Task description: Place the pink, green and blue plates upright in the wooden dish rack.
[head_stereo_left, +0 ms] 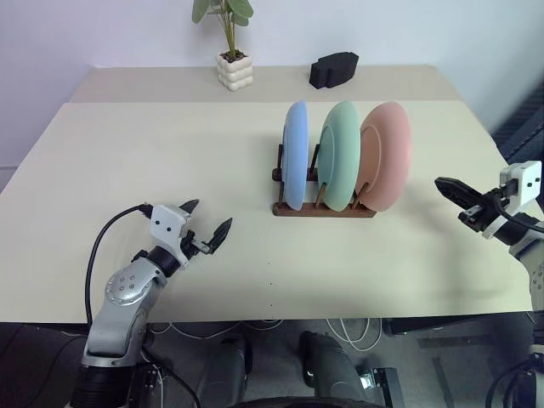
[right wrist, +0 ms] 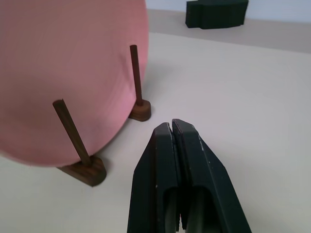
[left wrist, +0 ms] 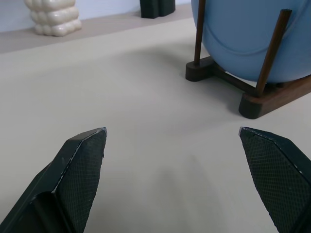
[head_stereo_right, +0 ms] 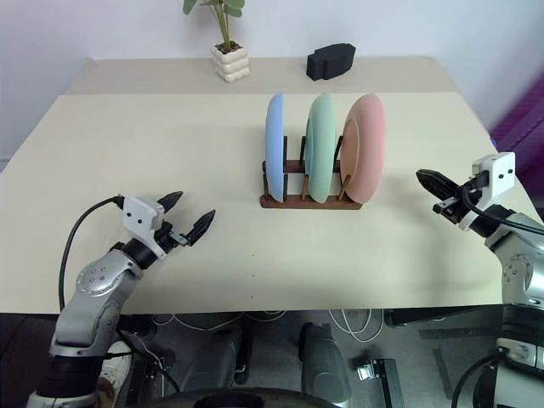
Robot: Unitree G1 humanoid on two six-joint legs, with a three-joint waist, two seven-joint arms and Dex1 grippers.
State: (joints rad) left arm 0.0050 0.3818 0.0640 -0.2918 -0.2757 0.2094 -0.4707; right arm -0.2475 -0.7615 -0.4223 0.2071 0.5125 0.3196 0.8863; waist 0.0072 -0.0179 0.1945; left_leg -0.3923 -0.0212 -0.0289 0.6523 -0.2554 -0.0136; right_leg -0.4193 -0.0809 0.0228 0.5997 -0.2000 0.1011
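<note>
Looking over the tabletop (head_stereo_left: 170, 170), I am seeing all three plates already standing on edge in the wooden dish rack (head_stereo_left: 323, 208): the blue plate (head_stereo_left: 295, 155) in the left slot, the green plate (head_stereo_left: 340, 155) in the middle and the pink plate (head_stereo_left: 387, 155) in the right slot, each leaning between its pegs. The rack is sitting right of the middle of the tabletop, with a potted plant (head_stereo_left: 231, 51) and a black block (head_stereo_left: 333, 69) well behind it at the far edge.

I am holding the left gripper (head_stereo_left: 208, 223) near the front left, well apart from the rack, with its jaws spread wide and nothing between them. The right gripper (head_stereo_right: 435, 192) is hanging just to the right of the pink plate without touching it, jaws clenched together on nothing.

I am judging the placing as done, so the step in hand is clearing away. The next move is calling for care on the right side: I should be drawing that arm back and away from the pink plate, not sweeping toward it, since a nudge could tip the plate out of its slot.
</note>
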